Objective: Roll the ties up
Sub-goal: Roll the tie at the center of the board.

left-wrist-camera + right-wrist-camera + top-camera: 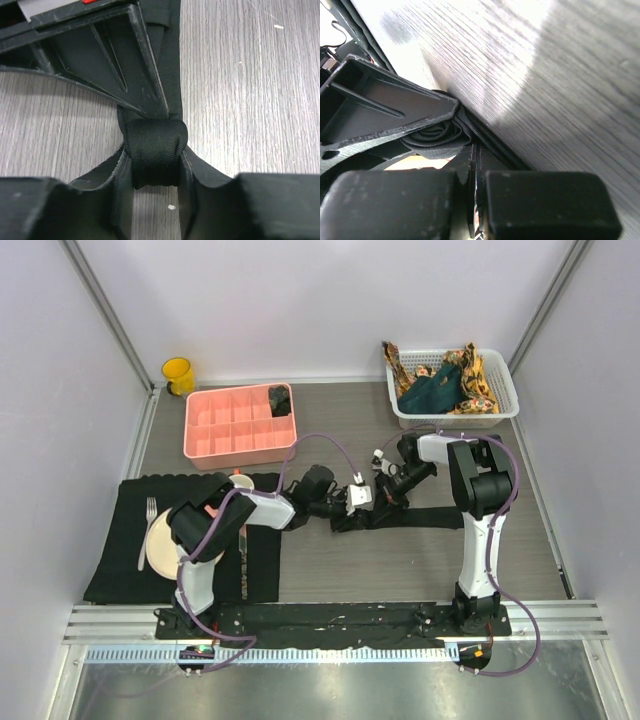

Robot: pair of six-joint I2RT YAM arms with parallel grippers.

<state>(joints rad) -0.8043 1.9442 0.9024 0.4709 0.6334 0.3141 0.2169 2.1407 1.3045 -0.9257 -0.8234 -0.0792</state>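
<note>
Since the black tie (420,517) lies flat along the counter (400,560) in front of your right arm, its left end is the easy place to wind from, and that's where both tools meet. Your left tool (156,172) is clamped snug on the small roll (155,145), one finger on each end of the coil. I'd guess that's so the wraps can't spring loose. Your right tool (475,165) looks pinched nearly all the way closed on the flat band just beside the roll, probably to hold that stretch straight and taut for the next turn. Most of the tie is unrolled. The other ties (435,390) sit heaped in the white basket (505,400) at the far right, well apart, so you're early in the job.
</note>
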